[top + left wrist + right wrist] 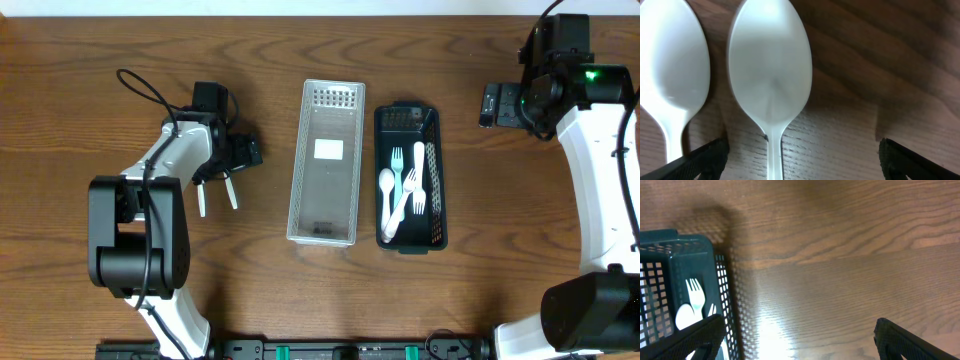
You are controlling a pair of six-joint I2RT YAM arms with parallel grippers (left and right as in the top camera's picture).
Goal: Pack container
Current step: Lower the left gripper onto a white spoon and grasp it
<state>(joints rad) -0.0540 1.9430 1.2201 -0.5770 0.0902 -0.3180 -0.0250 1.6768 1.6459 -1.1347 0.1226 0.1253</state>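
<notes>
Two white plastic spoons [231,191] lie side by side on the wood table at the left. In the left wrist view, one spoon bowl [771,60] is centred and the other [671,55] is at the left edge. My left gripper [222,165] hovers low over them. It is open [802,160], and its fingers straddle the centred spoon's handle. A clear empty container [322,162] stands mid-table. A dark mesh basket [436,190] beside it holds several white forks and spoons [400,190]. My right gripper [493,105] is open and empty [800,340], to the right of the basket [720,285].
Bare wood table [100,290] surrounds the two containers, which stand side by side. The right arm's white links [600,170] run along the right edge. The left arm's base [230,351] sits at the lower left.
</notes>
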